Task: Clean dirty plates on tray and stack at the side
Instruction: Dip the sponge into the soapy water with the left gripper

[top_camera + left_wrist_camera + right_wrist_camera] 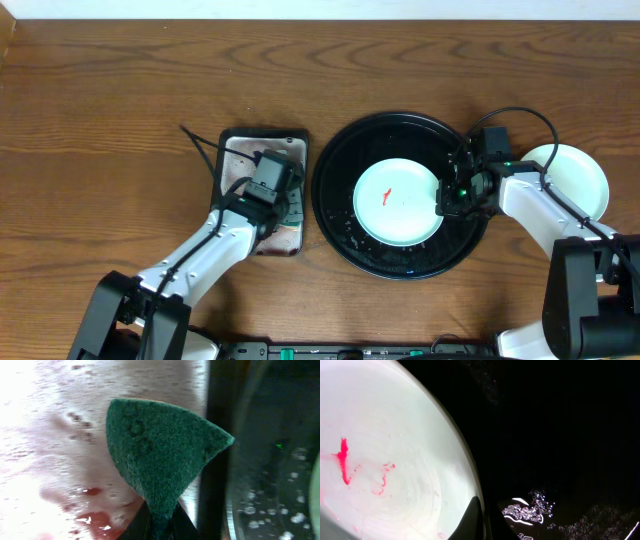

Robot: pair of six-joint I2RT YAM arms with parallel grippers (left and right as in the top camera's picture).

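A mint-green plate [398, 202] with a red sauce smear lies in the black tray [340, 170]. My right gripper [447, 198] is shut on the plate's right rim; the right wrist view shows a finger [481, 521] over the rim of the smeared plate [385, 450], with the wet black tray [560, 425] beside it. My left gripper [280, 200] hangs over the grey metal tray [240, 150] and is shut on a teal sponge [160, 455]. A pale plate [580, 175] lies on the table to the right of the tray.
The grey metal tray [50, 435] holds reddish soapy water. The black tray's rim [270, 435] is right beside it. Cables run over both arms. The table's far edge meets a pale wall.
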